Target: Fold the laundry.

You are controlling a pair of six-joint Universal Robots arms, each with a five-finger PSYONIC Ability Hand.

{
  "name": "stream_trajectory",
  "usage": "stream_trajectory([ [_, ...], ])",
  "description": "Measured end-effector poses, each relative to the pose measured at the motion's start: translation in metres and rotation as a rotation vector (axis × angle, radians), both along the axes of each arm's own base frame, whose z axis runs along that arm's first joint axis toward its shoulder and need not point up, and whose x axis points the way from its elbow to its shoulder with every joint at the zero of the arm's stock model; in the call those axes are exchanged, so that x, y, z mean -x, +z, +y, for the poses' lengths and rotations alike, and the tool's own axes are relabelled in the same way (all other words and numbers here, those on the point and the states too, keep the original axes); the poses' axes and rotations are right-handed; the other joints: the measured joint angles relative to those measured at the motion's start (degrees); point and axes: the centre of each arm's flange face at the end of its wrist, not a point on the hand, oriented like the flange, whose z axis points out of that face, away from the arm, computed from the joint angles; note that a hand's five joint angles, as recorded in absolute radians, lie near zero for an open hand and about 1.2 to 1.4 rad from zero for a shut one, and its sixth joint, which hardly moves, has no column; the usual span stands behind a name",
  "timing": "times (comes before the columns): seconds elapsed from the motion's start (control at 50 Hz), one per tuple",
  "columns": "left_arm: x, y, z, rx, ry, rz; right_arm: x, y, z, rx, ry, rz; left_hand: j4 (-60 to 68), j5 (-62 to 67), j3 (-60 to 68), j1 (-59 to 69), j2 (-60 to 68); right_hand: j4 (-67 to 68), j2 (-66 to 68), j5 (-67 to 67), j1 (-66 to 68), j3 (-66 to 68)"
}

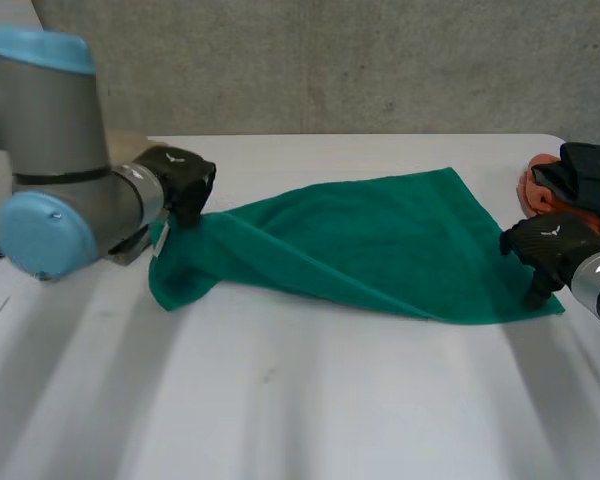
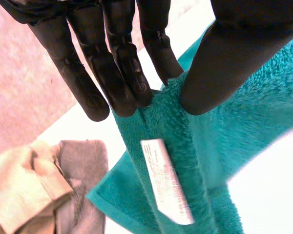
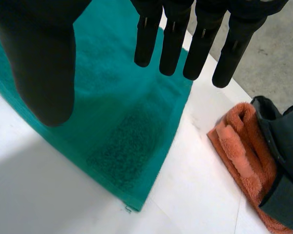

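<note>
One green towel (image 1: pixel 380 240), orange cloth (image 3: pixel 239 148), dark garment (image 3: pixel 283 141), beige cloth (image 2: pixel 24 185), grey cloth (image 2: pixel 83 161).

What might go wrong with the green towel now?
The left hand pinches only a small bit of the green towel by its white label, so it might slip out. The right hand is open over the near corner and holds nothing, so that side could drag or bunch up. The orange cloth lies close and might get bumped.

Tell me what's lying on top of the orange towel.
A dark garment lies on the orange towel, covering the side away from the green towel. How far the orange towel runs beneath it is hidden. The pile rests on the white table.
</note>
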Motion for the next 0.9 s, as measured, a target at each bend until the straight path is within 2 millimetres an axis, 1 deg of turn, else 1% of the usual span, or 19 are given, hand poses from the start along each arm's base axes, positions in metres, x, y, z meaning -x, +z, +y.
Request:
stream_trajectory([
  [0.06, -0.006, 0.026, 0.025, 0.024, -0.026, 0.014, -0.008, 0.009, 0.012, -0.021, 0.001, -0.05, 0.0, 0.0, 0.0, 0.0, 0.0, -3.5, -3.1, -3.5, -3.5, -3.0],
  [0.16, -0.013, 0.053, 0.051, 0.065, -0.05, 0.038, -0.026, 0.012, 0.032, -0.093, -0.017, -0.207, 0.0, 0.0, 0.0, 0.0, 0.1, -9.7, -8.5, -10.0, -9.3, -9.8],
  [0.18, -0.013, 0.054, 0.052, 0.068, -0.051, 0.039, -0.027, 0.012, 0.033, -0.097, -0.019, -0.218, 0.0, 0.0, 0.0, 0.0, 0.1, -9.8, -8.7, -10.2, -9.3, -10.0],
  [0.24, -0.014, 0.066, 0.063, 0.091, -0.066, 0.059, -0.043, 0.009, 0.046, -0.149, -0.032, -0.347, 0.0, 0.0, 0.0, 0.0, 0.1, -11.1, -11.0, -11.9, -11.3, -11.9],
  [0.34, -0.013, 0.081, 0.071, 0.116, -0.07, 0.103, -0.069, 0.001, 0.059, -0.167, -0.036, -0.489, 0.0, 0.0, 0.0, 0.0, 0.1, -12.0, -12.5, -12.9, -12.0, -12.7],
  [0.38, -0.013, 0.09, 0.075, 0.129, -0.063, 0.138, -0.081, -0.005, 0.059, -0.141, -0.046, -0.535, 0.0, 0.0, 0.0, 0.0, 0.1, -12.0, -12.5, -12.9, -12.0, -12.7],
  [0.42, -0.014, 0.099, 0.077, 0.139, -0.055, 0.173, -0.085, -0.008, 0.058, -0.122, -0.055, -0.551, 0.0, 0.0, 0.0, 0.0, 0.1, -12.0, -12.5, -12.9, -12.0, -12.7],
  [0.5, -0.016, 0.111, 0.081, 0.152, -0.04, 0.228, -0.094, -0.017, 0.046, -0.041, -0.111, -0.573, 0.0, 0.0, 0.0, 0.0, 0.1, -11.9, -11.9, -11.1, -11.8, -12.1],
  [0.52, -0.019, 0.117, 0.083, 0.159, -0.031, 0.261, -0.095, -0.024, 0.034, 0.008, -0.157, -0.562, 0.0, 0.0, 0.0, 0.0, 0.1, -11.3, -10.5, -8.9, -11.8, -10.7],
  [0.56, -0.021, 0.123, 0.085, 0.165, -0.023, 0.289, -0.093, -0.03, 0.025, 0.035, -0.194, -0.539, 0.0, 0.0, 0.0, 0.0, 0.1, -7.9, -7.2, -5.3, -8.7, -7.1],
  [0.62, -0.023, 0.126, 0.086, 0.167, -0.012, 0.316, -0.085, -0.038, 0.013, 0.049, -0.233, -0.488, 0.0, 0.0, 0.0, 0.0, 0.1, 13.9, 15.6, 16.6, 15.4, 15.1],
  [0.64, -0.025, 0.127, 0.086, 0.167, -0.007, 0.324, -0.082, -0.039, 0.008, 0.051, -0.245, -0.468, 0.0, 0.0, 0.0, 0.0, 0.1, 24.6, 26.7, 27.0, 25.2, 25.7],
  [0.66, -0.025, 0.127, 0.085, 0.167, -0.004, 0.329, -0.081, -0.04, 0.007, 0.052, -0.248, -0.462, 0.0, 0.0, 0.0, 0.0, 0.1, 26.7, 28.8, 29.0, 28.3, 27.7],
  [0.68, -0.027, 0.126, 0.084, 0.164, 0.003, 0.334, -0.074, -0.041, 0.0, 0.055, -0.263, -0.432, 0.0, 0.0, 0.0, 0.0, 0.1, 35.3, 36.8, 36.6, 35.4, 35.7],
  [0.72, -0.031, 0.123, 0.081, 0.157, 0.017, 0.338, -0.062, -0.037, -0.009, 0.067, -0.28, -0.404, 0.0, 0.0, 0.0, 0.0, 0.1, 38.7, 38.8, 38.3, 35.8, 38.4],
  [0.78, -0.035, 0.118, 0.077, 0.143, 0.031, 0.334, -0.05, -0.026, -0.016, 0.09, -0.29, -0.392, 0.0, 0.0, 0.0, 0.0, 0.3, 38.9, 38.8, 38.3, 35.8, 38.5],
  [0.86, -0.045, 0.103, 0.068, 0.1, 0.052, 0.313, -0.022, 0.011, -0.027, 0.17, -0.276, -0.362, 0.0, 0.0, 0.0, 0.0, 0.4, 39.0, 38.8, 38.3, 35.8, 38.6],
  [0.88, -0.045, 0.103, 0.068, 0.1, 0.052, 0.313, -0.022, 0.011, -0.027, 0.17, -0.276, -0.362, 0.0, 0.0, 0.0, 0.0, 0.4, 39.0, 38.8, 38.3, 35.8, 38.6],
  [0.9, -0.049, 0.095, 0.066, 0.075, 0.048, 0.296, -0.012, 0.032, -0.027, 0.208, -0.238, -0.315, 0.0, 1.3, 0.0, 0.0, 0.4, 39.0, 38.8, 38.9, 35.8, 38.6],
])
